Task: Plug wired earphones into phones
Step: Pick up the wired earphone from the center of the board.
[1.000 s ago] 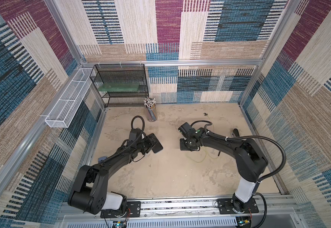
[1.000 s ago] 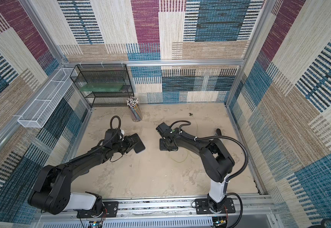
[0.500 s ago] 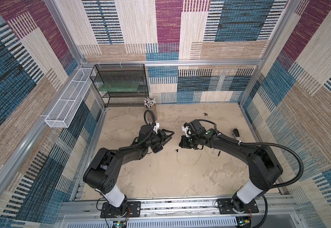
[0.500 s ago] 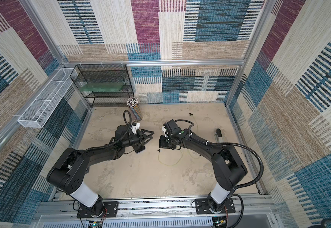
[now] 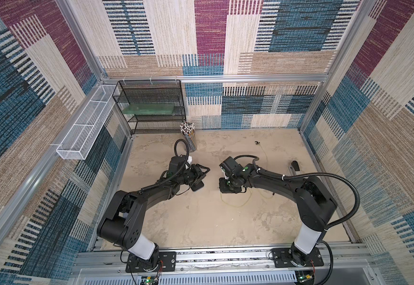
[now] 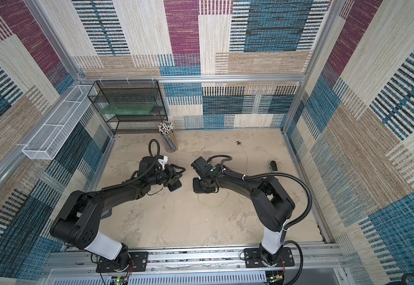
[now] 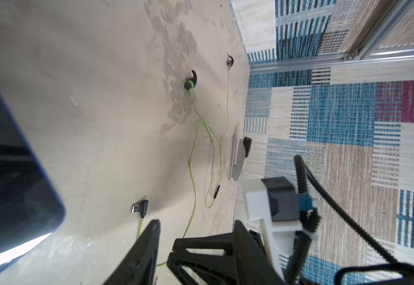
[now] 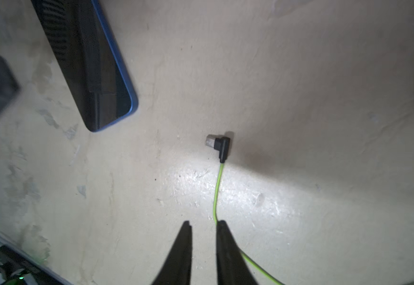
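Your right gripper (image 8: 202,223) is hovering narrowly parted, holding nothing, lining up on the earphone cord (image 8: 217,192). The plug (image 8: 218,145) is lying loose near the phone (image 8: 97,74). Your left gripper is part open and empty, hovering near that phone.

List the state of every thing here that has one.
phone: earphones not plugged in
plug: lying on the table, apart from phone
cord: slack, looped
earbuds: loose on table
right gripper: open, empty
left gripper: near phone, part open, empty
pencil cup: upright, full
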Available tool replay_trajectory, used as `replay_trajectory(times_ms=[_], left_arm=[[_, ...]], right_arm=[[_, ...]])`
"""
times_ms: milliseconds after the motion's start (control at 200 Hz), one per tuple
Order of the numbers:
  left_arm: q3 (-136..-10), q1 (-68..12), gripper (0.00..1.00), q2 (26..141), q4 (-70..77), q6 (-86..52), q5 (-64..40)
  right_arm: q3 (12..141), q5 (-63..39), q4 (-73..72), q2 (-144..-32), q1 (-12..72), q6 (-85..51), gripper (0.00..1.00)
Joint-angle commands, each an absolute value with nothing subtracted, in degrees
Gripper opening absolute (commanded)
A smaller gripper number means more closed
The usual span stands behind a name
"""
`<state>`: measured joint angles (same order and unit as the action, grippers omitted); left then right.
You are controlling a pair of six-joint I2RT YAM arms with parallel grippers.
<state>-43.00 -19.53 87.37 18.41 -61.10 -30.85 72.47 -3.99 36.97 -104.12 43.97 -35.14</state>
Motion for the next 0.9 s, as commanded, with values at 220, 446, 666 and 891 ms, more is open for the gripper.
replay_trajectory(times_ms=[220,446,666,891], left_arm=[[-41.0,-17.7,0.48,80.1,7.2,-53.4,-24.8],[-40.2,-17.4,0.47,80.0,8.6,-53.8,-25.1],[-39.9,-17.5,0.47,80.2,9.3,-54.1,-26.0],[-36.5,-19.9,0.48,85.3,23.6,-61.7,-31.1]], right_arm=[[79.0,5.0,43.5,-113.8,47.2,-37.4,0.22],[82.7,8.8,48.3,-118.7,48.4,-36.8,0.20],[83.7,6.9,49.0,-120.0,48.0,-35.3,0.00],[81.5,-1.1,42.5,-112.8,44.4,-32.7,0.00]])
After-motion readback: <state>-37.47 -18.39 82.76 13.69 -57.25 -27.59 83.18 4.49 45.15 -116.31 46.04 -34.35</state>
